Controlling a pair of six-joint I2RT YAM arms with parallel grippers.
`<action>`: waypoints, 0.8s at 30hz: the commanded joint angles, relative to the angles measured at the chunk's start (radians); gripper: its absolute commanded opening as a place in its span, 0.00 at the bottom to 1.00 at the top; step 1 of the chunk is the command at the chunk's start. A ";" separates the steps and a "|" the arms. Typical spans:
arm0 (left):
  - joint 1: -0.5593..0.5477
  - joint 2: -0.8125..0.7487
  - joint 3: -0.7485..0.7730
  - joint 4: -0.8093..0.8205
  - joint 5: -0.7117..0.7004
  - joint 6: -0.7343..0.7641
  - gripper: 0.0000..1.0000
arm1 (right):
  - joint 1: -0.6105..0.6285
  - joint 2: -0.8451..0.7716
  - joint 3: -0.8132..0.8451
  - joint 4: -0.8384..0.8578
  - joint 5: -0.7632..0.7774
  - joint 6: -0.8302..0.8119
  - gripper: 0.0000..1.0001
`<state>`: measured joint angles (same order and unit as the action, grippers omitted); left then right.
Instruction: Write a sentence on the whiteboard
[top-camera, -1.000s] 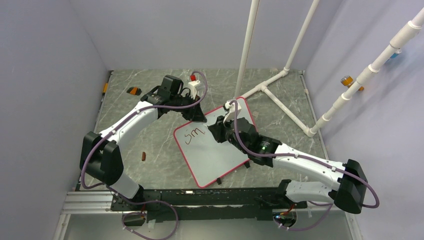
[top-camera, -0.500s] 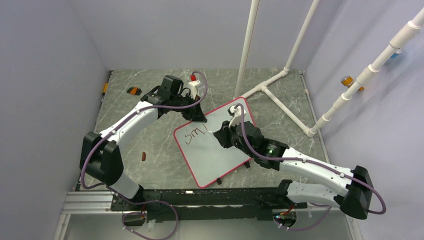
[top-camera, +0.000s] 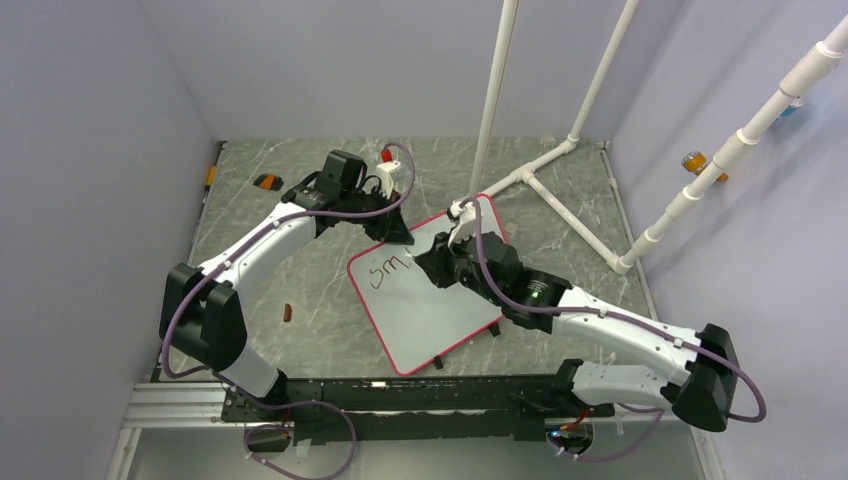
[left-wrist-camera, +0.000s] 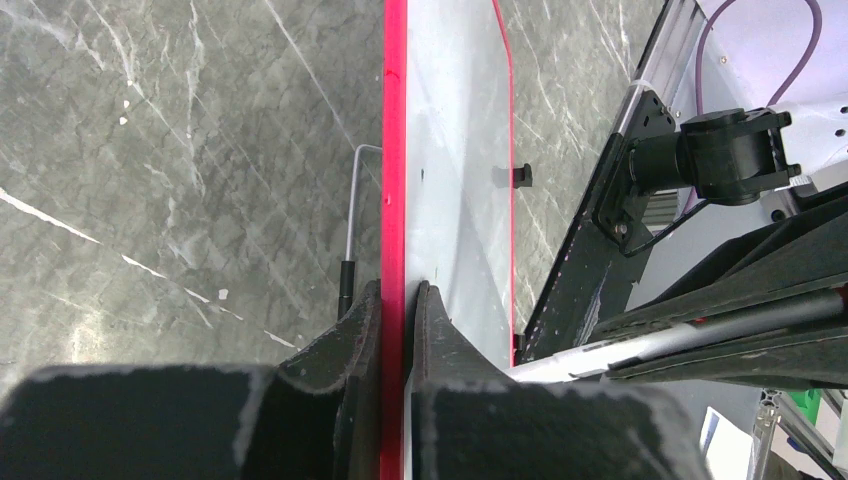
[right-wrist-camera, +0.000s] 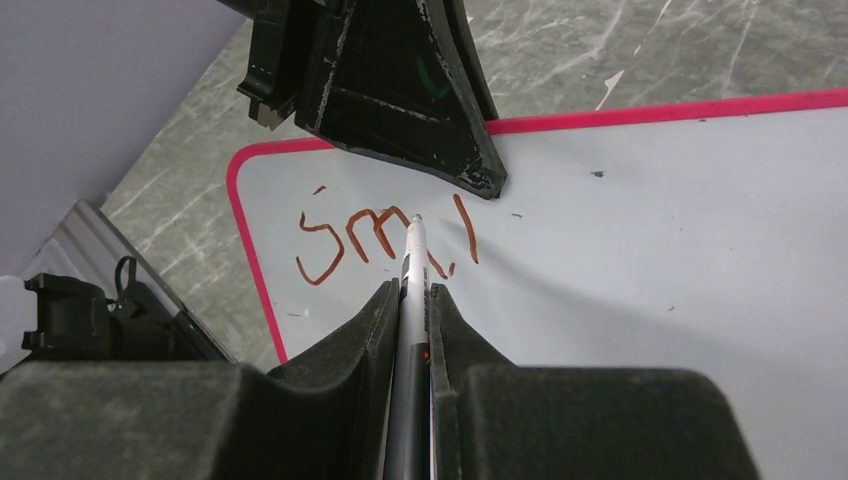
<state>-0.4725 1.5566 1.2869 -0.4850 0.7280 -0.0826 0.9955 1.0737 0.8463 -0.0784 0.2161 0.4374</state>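
Observation:
The whiteboard (top-camera: 430, 310), white with a red-pink rim, lies tilted in the middle of the table. My left gripper (top-camera: 396, 236) is shut on its far left rim; in the left wrist view both jaws clamp the red rim (left-wrist-camera: 394, 200). My right gripper (top-camera: 433, 262) is shut on a grey marker (right-wrist-camera: 410, 290), whose tip lies over the board by the writing. The sentence (right-wrist-camera: 370, 240) reads "sm" plus two further reddish strokes, partly hidden by the marker. In the top view "sm" (top-camera: 385, 271) and part of a further stroke show.
A white PVC pipe frame (top-camera: 560, 160) stands behind and right of the board. An orange-black item (top-camera: 266, 181) lies at the far left and a small brown piece (top-camera: 289, 313) left of the board. Black clips (top-camera: 438, 362) sit on the board's near edge. A wire leg (left-wrist-camera: 350, 220) shows beside the rim.
My right gripper swung down and right with the marker, then came back up-left over the writing. A further stroke has appeared after "sm". The left arm and the board stayed still.

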 joint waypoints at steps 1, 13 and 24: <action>0.004 -0.029 0.038 0.030 -0.123 0.071 0.00 | -0.003 0.036 0.063 0.074 -0.009 -0.023 0.00; 0.003 -0.030 0.032 0.031 -0.122 0.070 0.00 | -0.003 0.106 0.085 0.131 0.051 -0.011 0.00; 0.003 -0.036 0.033 0.034 -0.121 0.070 0.00 | -0.005 0.092 0.053 0.064 0.138 -0.003 0.00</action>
<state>-0.4721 1.5566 1.2869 -0.4828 0.7261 -0.0826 0.9985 1.1801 0.8875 -0.0017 0.2802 0.4309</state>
